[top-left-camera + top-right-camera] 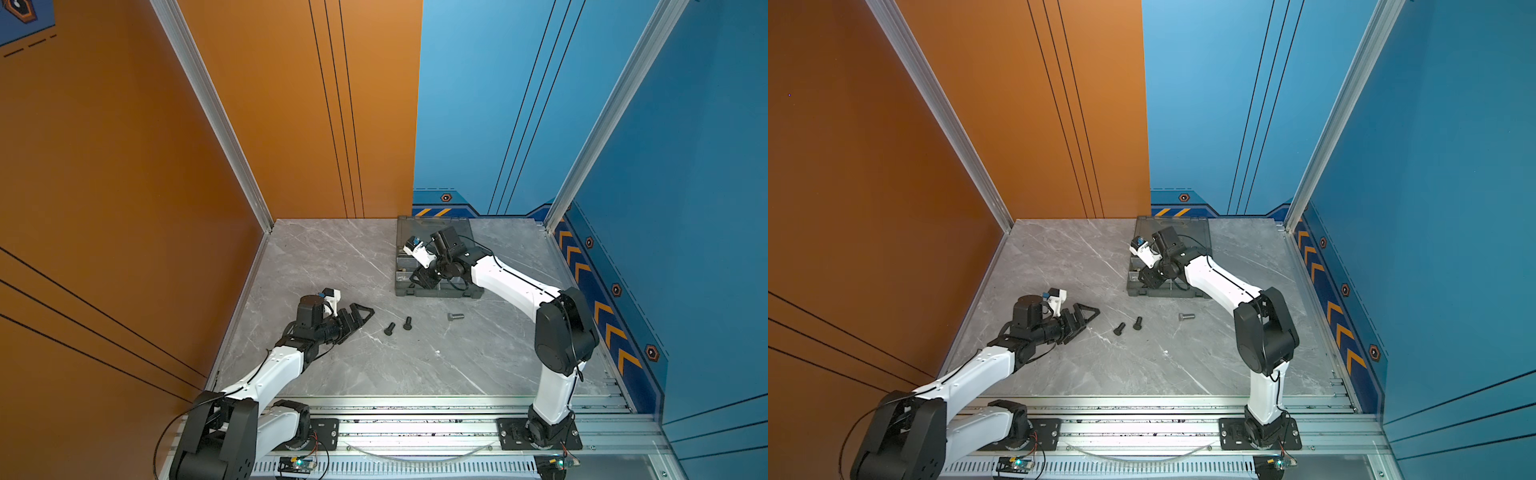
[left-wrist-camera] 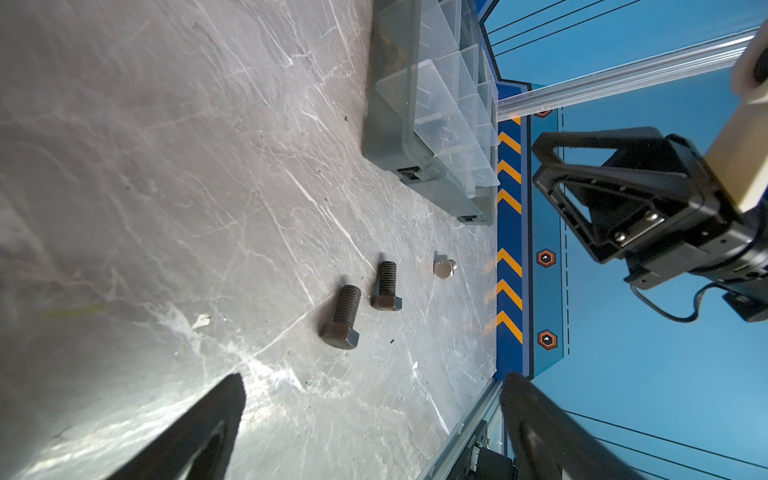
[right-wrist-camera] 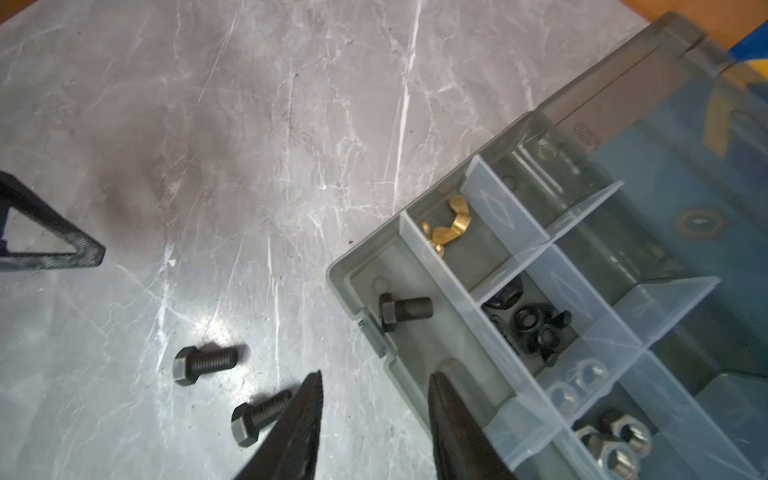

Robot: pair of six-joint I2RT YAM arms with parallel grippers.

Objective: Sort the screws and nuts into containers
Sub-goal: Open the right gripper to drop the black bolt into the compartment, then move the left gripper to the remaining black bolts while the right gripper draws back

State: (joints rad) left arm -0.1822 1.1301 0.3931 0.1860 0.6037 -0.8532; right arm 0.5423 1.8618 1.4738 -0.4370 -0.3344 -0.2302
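Observation:
Two black screws (image 1: 389, 328) (image 1: 407, 323) and a silver screw (image 1: 455, 316) lie on the marble table in both top views. My left gripper (image 1: 361, 318) rests open just left of the black pair, holding nothing. My right gripper (image 3: 376, 374) hovers open and empty over the front left corner of the grey case (image 1: 440, 293). In the right wrist view one black screw (image 3: 405, 309) lies in the corner container. Neighbouring containers hold a brass wing nut (image 3: 442, 226), black wing nuts (image 3: 536, 324) and silver nuts (image 3: 615, 440).
The case's lid (image 1: 432, 226) lies open toward the back wall. Orange wall on the left, blue walls behind and on the right. An aluminium rail (image 1: 415, 428) with both arm bases runs along the front edge.

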